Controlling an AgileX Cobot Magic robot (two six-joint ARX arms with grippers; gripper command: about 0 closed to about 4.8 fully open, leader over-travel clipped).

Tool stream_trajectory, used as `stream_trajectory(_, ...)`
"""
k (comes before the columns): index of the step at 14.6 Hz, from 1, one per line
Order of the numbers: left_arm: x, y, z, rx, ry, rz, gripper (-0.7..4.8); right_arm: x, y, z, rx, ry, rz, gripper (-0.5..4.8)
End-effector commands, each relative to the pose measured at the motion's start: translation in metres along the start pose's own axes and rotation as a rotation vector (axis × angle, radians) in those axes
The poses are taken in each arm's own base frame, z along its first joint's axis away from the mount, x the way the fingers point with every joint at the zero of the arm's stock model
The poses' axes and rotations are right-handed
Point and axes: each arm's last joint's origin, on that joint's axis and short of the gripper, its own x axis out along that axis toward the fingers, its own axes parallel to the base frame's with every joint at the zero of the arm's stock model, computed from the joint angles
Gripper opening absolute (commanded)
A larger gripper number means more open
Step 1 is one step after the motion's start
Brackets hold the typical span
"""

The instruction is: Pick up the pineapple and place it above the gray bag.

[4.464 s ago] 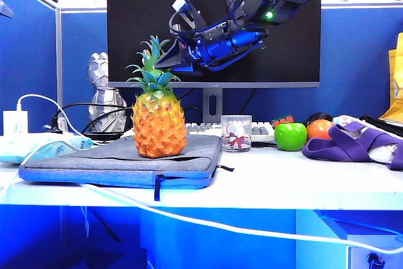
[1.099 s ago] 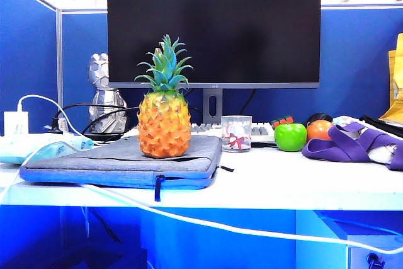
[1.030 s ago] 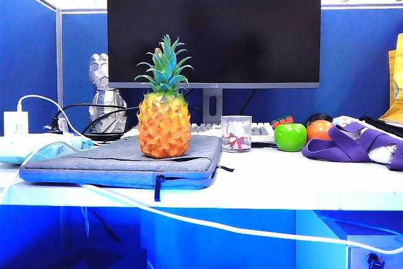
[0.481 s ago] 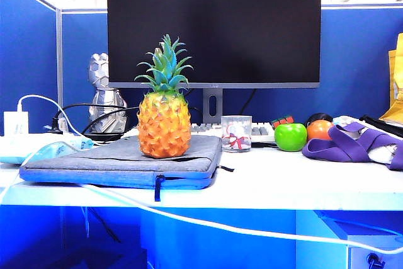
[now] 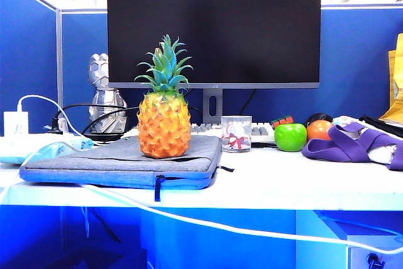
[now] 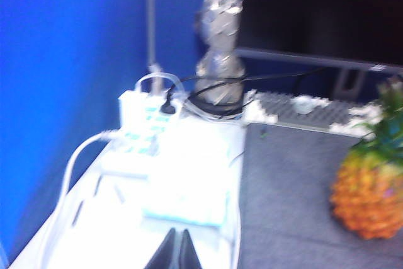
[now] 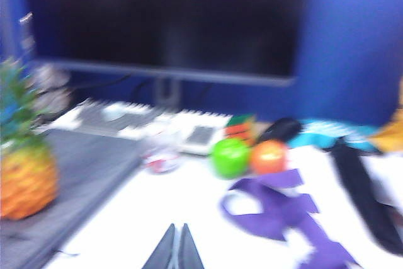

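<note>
Pineapple (image 5: 164,113) upright on gray bag (image 5: 119,163), left pincer (image 6: 174,250) and right pincer (image 7: 174,247) both closed, empty, raised above the tabletop (image 5: 302,184)

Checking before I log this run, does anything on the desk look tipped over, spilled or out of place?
Nothing stands out. The pineapple stands upright on the gray bag, which lies flat. The left gripper and right gripper are both shut, empty, and clear of the pineapple.
</note>
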Motion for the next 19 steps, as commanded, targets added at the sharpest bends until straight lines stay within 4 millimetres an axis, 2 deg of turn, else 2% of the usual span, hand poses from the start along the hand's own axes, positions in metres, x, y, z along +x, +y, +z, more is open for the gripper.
stream_trajectory(1,0.004,0.0,-0.012,0.006,0.029,0.009,-0.02,-0.013,-0.003,-0.004,-0.007,0.027,-0.09,0.01)
stream_trajectory(3,0.005,0.0,-0.017,0.004,0.046,0.009,-0.02,-0.02,-0.004,-0.012,0.007,0.012,-0.099,0.01)
stream_trajectory(4,0.006,0.0,-0.02,0.006,0.053,0.01,-0.02,-0.018,-0.003,-0.025,0.024,0.071,-0.096,0.01)
stream_trajectory(6,0.006,0.0,-0.023,0.008,0.055,0.005,0.01,-0.017,-0.003,-0.037,0.022,0.114,-0.088,0.01)
stream_trajectory(7,0.006,0.0,-0.024,0.01,0.061,-0.003,0.29,-0.017,-0.003,-0.037,0.021,0.114,-0.088,0.01)
stream_trajectory(9,0.007,-0.001,-0.025,0.007,0.047,-0.051,0.31,-0.017,-0.003,-0.037,0.021,0.11,-0.093,0.02)
stream_trajectory(12,0.007,-0.005,-0.021,0.042,0.002,-0.163,0.31,-0.017,-0.006,-0.037,0.0,0.117,-0.203,0.05)
stream_trajectory(15,0.007,-0.005,-0.02,0.04,-0.004,-0.162,0.3,-0.017,-0.006,-0.036,0.014,0.102,-0.194,0.04)
stream_trajectory(19,0.007,-0.005,-0.017,-0.06,-0.031,-0.158,0.3,-0.017,-0.005,-0.031,0.029,0.055,-0.156,0.04)
